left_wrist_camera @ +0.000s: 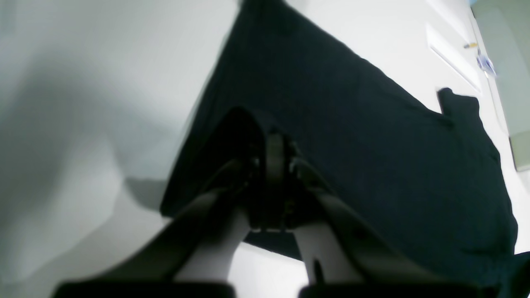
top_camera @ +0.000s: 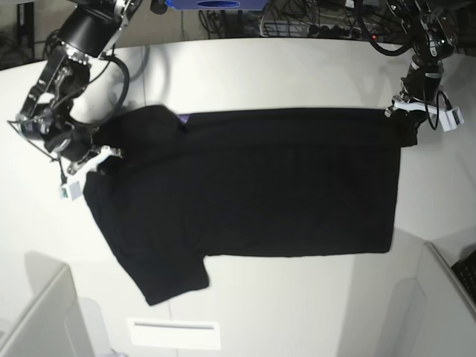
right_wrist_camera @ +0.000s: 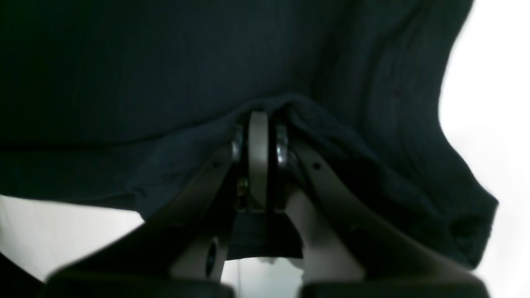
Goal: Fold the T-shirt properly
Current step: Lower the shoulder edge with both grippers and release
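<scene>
The black T-shirt (top_camera: pixel 260 186) is held up at its far part between my grippers, the rest lying on the white table (top_camera: pixel 297 74), plain side up, with a small purple patch (top_camera: pixel 184 119) showing near its far left edge. My left gripper (top_camera: pixel 405 123) is at the shirt's far right corner; in the left wrist view it (left_wrist_camera: pixel 275 140) is shut on the edge of the cloth (left_wrist_camera: pixel 352 124). My right gripper (top_camera: pixel 104 160) is at the shirt's left edge near a sleeve; in the right wrist view it (right_wrist_camera: pixel 263 118) is shut on a bunched fold of the cloth (right_wrist_camera: pixel 165 62).
A white strip (top_camera: pixel 175 333) lies on the table near the front edge. Grey panels stand at the front left (top_camera: pixel 37 320) and front right (top_camera: pixel 446 297). Cables and a blue object (top_camera: pixel 216 4) lie behind the table's far edge.
</scene>
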